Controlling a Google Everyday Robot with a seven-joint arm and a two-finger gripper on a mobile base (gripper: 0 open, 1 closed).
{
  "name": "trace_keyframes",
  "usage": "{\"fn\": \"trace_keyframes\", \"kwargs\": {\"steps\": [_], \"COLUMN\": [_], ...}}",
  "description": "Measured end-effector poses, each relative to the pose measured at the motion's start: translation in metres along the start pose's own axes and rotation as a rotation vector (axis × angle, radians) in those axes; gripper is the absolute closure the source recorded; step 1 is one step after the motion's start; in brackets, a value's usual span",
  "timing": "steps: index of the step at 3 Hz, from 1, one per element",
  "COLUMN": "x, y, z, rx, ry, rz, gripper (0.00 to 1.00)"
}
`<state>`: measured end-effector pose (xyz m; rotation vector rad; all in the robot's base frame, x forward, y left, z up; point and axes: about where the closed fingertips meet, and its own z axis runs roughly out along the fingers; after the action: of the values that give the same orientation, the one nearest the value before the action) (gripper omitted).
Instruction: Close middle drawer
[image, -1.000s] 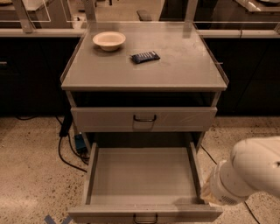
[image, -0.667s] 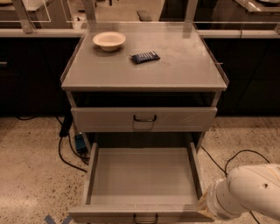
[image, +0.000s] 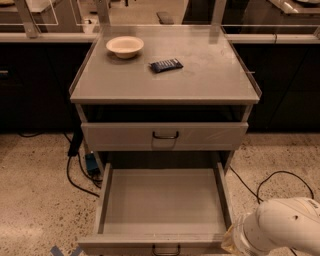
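With the middle drawer (image: 162, 200) fully out and the pincer (image: 231, 242) at 5 o'clock by its right front corner (opening: cannot tell), an off-centre push may jam it.

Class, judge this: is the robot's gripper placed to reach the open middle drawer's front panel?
Probably yes. The gripper sits at the middle drawer's front right corner, beside its front panel; nothing visible lies between.

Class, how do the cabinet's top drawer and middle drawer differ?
The top drawer is nearly shut; the middle drawer is pulled far out. Top's interior is hidden; middle's shows, empty. Both are grey with dark loop handles. The gripper is by the middle drawer's front right corner.
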<state>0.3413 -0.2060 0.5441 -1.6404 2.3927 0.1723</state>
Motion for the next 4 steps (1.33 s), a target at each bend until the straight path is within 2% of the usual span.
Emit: {"fn": "trace_keyframes", "kwargs": {"steps": [1, 2, 3, 4], "x": [0.005, 0.014, 0.017, 0.015], "y": [0.004, 0.013, 0.027, 0.049], "z": [0.015, 0.049, 0.09, 0.14], "rx": [0.004, -0.008, -0.065, -0.169], "ry": [-0.013, -0.033, -0.033, -0.038], "rz": [0.007, 0.023, 0.033, 0.038], "gripper": [1.0, 1.0, 1.0, 1.0]}}
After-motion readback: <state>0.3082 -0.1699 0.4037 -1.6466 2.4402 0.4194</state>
